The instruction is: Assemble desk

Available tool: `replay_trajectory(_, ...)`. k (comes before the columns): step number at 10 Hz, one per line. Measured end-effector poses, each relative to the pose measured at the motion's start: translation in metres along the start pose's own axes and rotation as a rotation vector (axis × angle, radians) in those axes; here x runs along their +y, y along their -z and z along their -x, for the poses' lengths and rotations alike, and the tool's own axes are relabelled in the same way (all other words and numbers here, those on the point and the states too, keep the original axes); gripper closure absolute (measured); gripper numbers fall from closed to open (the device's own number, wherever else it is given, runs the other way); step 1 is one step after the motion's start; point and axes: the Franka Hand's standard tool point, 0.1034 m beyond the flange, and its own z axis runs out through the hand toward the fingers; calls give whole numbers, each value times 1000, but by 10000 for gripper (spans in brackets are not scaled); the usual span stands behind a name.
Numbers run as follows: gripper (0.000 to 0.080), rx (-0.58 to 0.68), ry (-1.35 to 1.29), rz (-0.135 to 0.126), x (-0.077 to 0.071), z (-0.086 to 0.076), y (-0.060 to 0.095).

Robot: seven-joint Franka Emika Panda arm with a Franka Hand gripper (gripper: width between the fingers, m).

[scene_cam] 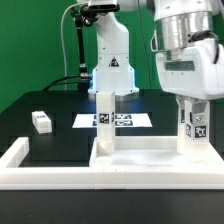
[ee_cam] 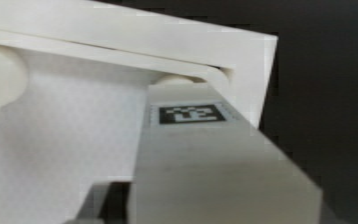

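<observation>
Gripping one upright leg (scene_cam: 192, 136) is the tool (scene_cam: 193, 116).

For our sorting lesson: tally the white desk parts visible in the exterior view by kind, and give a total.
Tabletop panel: 1
Block legs: 4
Total: 5

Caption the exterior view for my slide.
End effector at one upright leg on the tabletop; second and third legs upright, fourth leg loose.
</observation>
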Motion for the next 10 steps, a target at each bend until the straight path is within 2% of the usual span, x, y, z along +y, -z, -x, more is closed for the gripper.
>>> replay_trajectory(2, 505, -16, -106, 9, 0, -2, 0)
replay_trajectory(3, 435, -15, -89, 9, 0, -1, 0)
replay_trajectory(4, 435, -11, -7, 1, -2, 0, 1)
replay_trajectory(5, 252, 1, 156, -34, -8, 8, 4)
replay_trajectory(6, 252, 12, 396, -79, -12, 11, 4)
replay_trajectory(7, 171, 7, 545, -81, -12, 12, 4)
replay_trajectory(10, 151, 18, 685, -76, -12, 9, 3)
